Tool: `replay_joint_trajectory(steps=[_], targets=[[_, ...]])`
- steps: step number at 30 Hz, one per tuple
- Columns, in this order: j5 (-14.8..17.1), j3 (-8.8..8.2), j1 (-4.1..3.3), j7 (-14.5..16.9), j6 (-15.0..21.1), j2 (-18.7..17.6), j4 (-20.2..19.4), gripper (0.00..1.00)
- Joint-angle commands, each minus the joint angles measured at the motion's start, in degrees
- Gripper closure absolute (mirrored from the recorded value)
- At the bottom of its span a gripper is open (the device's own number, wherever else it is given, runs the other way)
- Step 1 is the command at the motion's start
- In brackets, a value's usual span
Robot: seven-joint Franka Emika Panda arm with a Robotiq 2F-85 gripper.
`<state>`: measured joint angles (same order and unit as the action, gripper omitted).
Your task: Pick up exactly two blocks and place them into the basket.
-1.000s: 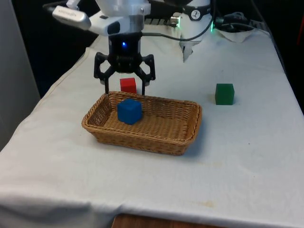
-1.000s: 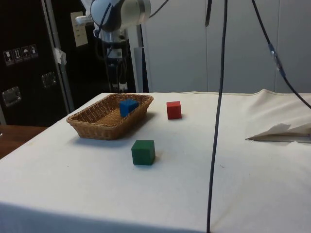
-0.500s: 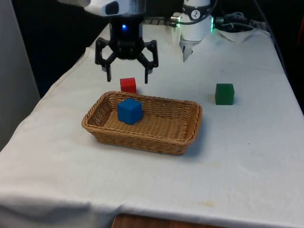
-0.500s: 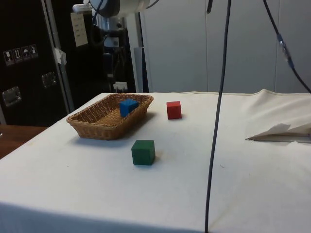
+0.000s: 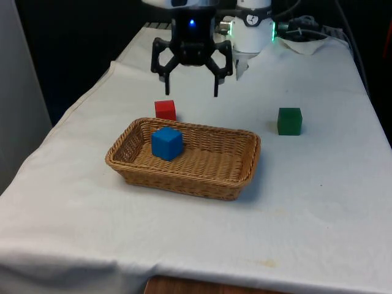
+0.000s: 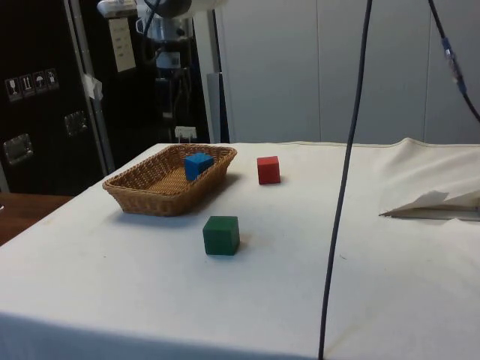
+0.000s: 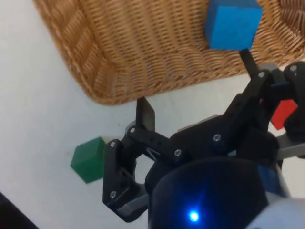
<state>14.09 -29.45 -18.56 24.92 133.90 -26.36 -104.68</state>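
Partly done, judging by the layout. From the front view's left: blue block [image 5: 166, 143] already inside the basket [image 5: 236, 177]; red block [image 5: 165, 109] just behind its far rim on the worktop [image 5: 306, 202]; gripper [image 5: 192, 81] raised, spread wide, empty; green block [image 5: 289, 120] well apart. Two blocks left.

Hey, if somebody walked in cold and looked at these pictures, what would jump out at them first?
Probably the shallow woven wicker basket mid-table on the white cloth, with a bright blue cube block lying inside it. Next, the black two-finger gripper hanging open and empty above the table behind the basket. A red cube block sits just outside the basket's far rim, and a green cube block stands apart toward the front view's right.
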Motion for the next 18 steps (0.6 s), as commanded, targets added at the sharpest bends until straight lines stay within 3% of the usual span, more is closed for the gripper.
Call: replay_joint_trajectory(steps=[1, 3, 4, 5, 6, 11, 12, 13, 18], targets=[[-0.92, -0.29, -0.92, -0.92, 0.69, 1.26, -1.43, 0.00], [-1.49, 0.00, -1.09, -1.55, 0.69, 2.29, -2.41, 0.00], [-0.97, 0.46, -0.46, -0.97, 0.00, 1.60, -1.49, 0.00], [-1.78, 0.11, -1.15, -1.89, 0.69, 2.81, -2.92, 0.00], [-2.23, 0.34, -1.26, -2.41, 0.74, 3.78, -3.84, 0.00], [-2.75, 0.86, -1.26, -4.24, 0.80, 5.90, -6.30, 0.00], [-2.29, 1.20, -0.92, -3.55, 0.06, 5.73, -5.90, 0.00], [-2.75, 0.92, -1.32, -4.47, 0.74, 6.13, -6.59, 0.00], [-2.75, 1.03, -1.43, -6.02, 0.63, 7.05, -7.79, 0.00]])
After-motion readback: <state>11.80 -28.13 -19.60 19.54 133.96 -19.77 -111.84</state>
